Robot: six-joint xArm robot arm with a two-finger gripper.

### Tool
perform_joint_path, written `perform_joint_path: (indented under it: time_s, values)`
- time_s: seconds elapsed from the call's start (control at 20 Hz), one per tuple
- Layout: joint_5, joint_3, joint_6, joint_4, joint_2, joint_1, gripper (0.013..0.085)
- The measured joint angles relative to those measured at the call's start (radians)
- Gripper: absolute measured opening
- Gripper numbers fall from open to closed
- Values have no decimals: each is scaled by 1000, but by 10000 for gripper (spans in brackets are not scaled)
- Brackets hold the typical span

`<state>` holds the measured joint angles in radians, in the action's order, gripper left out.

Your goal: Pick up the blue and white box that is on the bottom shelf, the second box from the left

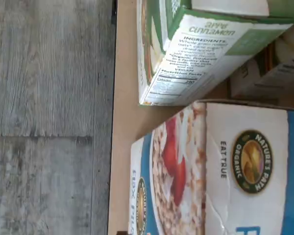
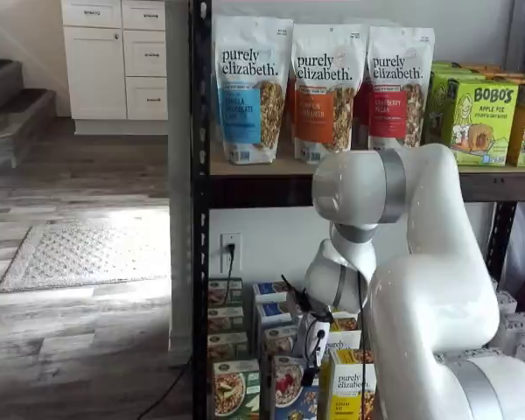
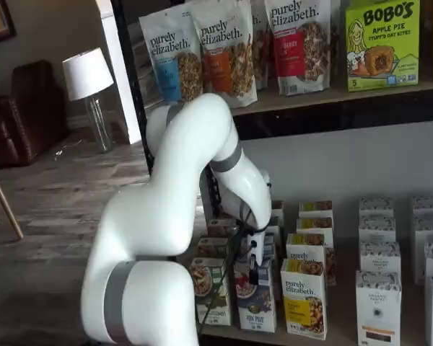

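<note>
The blue and white box (image 3: 256,301) stands at the front edge of the bottom shelf (image 3: 346,333), between a green-and-white box (image 3: 211,288) and a yellow "purely elizabeth" box (image 3: 304,297), with the tool (image 3: 253,272) lowered at it, its grip impossible to tell.

— What stands on the upper board?
— Three purely elizabeth bags (image 2: 319,87) in a row, with green Bobo's boxes (image 3: 381,45) to their side.
— And lower down?
— A green-and-white box (image 3: 212,290), a yellow-and-white box (image 3: 304,298), white cartons (image 3: 378,303).
— Off the rack?
— A rug (image 2: 83,254), white cabinets (image 2: 114,57), a lamp (image 3: 88,79).
</note>
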<state>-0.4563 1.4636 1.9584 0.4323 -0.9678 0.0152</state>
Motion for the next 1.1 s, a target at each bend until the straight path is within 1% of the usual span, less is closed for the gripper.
perform_joint_path:
  time_s: [0.45, 0.55, 0.85, 1.1]
  values:
    - [-37, -6, 55, 67, 28, 5, 850]
    - [-39, -8, 60, 73, 36, 6, 850]
    - [-30, 8, 33, 42, 26, 5, 850]
    - [-35, 46, -13, -13, -9, 6, 850]
